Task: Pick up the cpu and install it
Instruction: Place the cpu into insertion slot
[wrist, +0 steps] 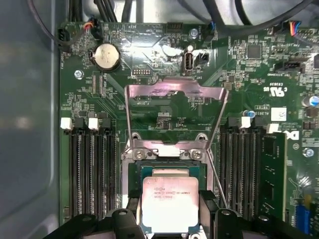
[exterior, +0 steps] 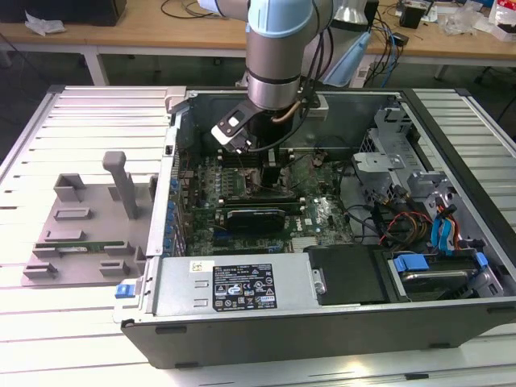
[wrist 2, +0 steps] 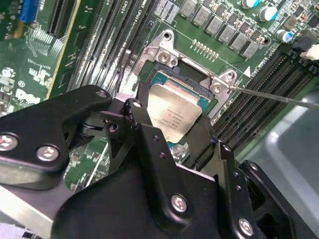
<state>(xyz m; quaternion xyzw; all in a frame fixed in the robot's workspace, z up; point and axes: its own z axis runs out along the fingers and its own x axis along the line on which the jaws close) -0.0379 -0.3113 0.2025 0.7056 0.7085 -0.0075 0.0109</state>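
Observation:
The cpu [wrist: 169, 201], a flat square chip with a shiny silver top, sits between my gripper's [wrist: 169, 209] two black fingers [wrist: 131, 205], which press on its opposite edges. It is right over the black-framed motherboard socket [wrist: 164, 167], low on it or resting in it; I cannot tell which. In the second wrist view the cpu [wrist 2: 174, 115] fills the socket opening [wrist 2: 174, 82], with my gripper [wrist 2: 172, 127] shut on it. The socket's metal load plate [wrist: 174, 92] stands flipped open. In the exterior view my gripper [exterior: 268, 171] reaches down into the open computer case [exterior: 451, 322].
Black memory slots [wrist: 92, 169] flank the socket, and a green stick [wrist: 273, 174] sits in one of them. A thin lever rod [wrist 2: 279, 97] juts out beside the socket. A grey fixture [exterior: 81, 222] with a memory stick [exterior: 81, 244] lies outside the case, toward the exterior view's left. Cables and drive cage [exterior: 419, 218] crowd the right.

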